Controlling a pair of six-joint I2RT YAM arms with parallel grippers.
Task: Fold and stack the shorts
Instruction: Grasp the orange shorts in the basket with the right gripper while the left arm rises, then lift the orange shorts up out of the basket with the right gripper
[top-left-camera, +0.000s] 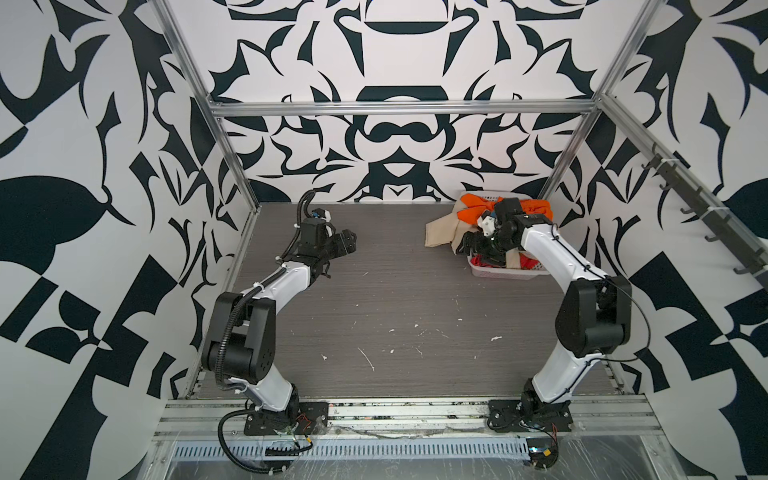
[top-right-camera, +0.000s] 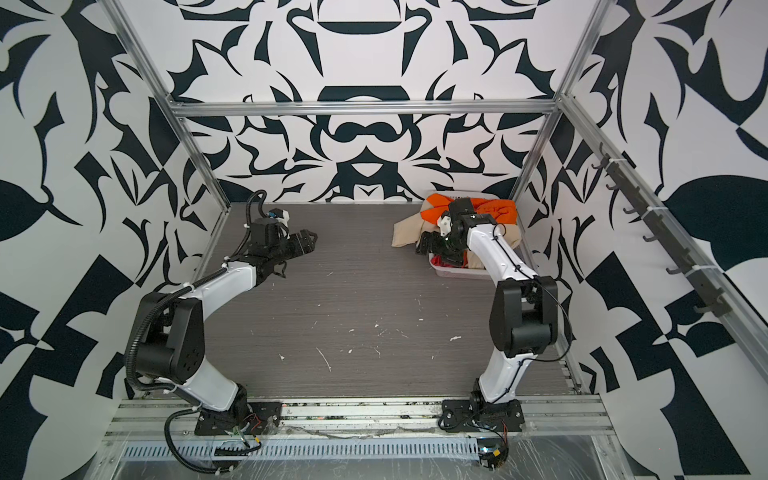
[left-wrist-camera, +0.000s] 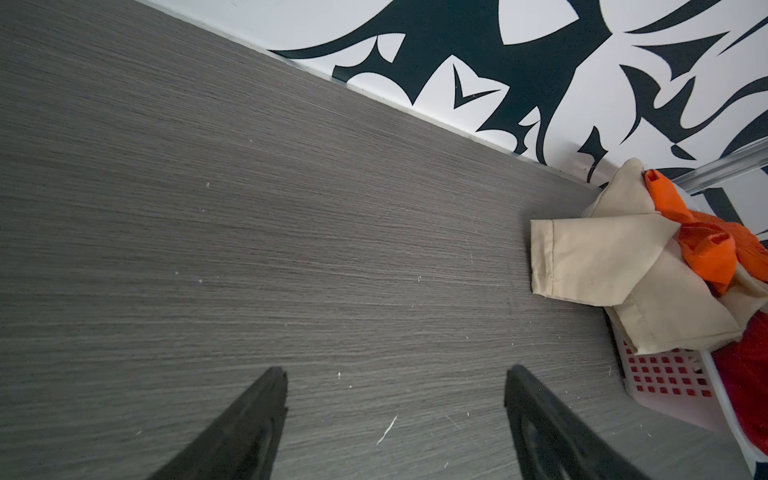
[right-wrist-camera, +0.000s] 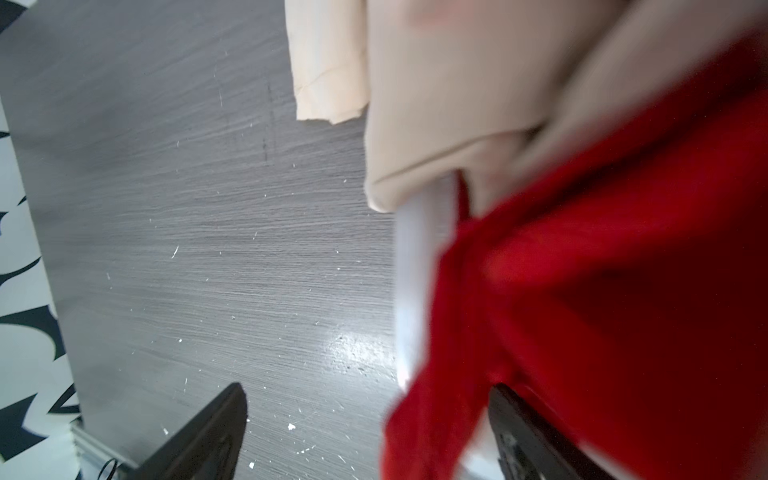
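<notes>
The left gripper (top-left-camera: 348, 243) stands with its jaws spread wide and nothing between them, hovering over the bare grey table (top-left-camera: 374, 299); in the left wrist view its two dark fingers (left-wrist-camera: 257, 415) frame only table surface; the pile of shorts lies well apart from it, ahead and off to one side.

The right gripper (top-left-camera: 466, 246) also has its jaws wide apart and clamps nothing; it sits low at the near corner of the white basket (top-left-camera: 509, 275), close against the pile. In the right wrist view the red shorts (right-wrist-camera: 602, 291) spill over the basket rim and hang into the gap beside one finger; whether cloth and finger touch, I cannot tell; the picture is blurred there. The beige shorts (right-wrist-camera: 457, 104) lie just ahead of the gripper, one leg draped out of the basket onto the table; the orange shorts (top-left-camera: 471, 203) sit on top of the pile, beyond the gripper, toward the back wall.
</notes>
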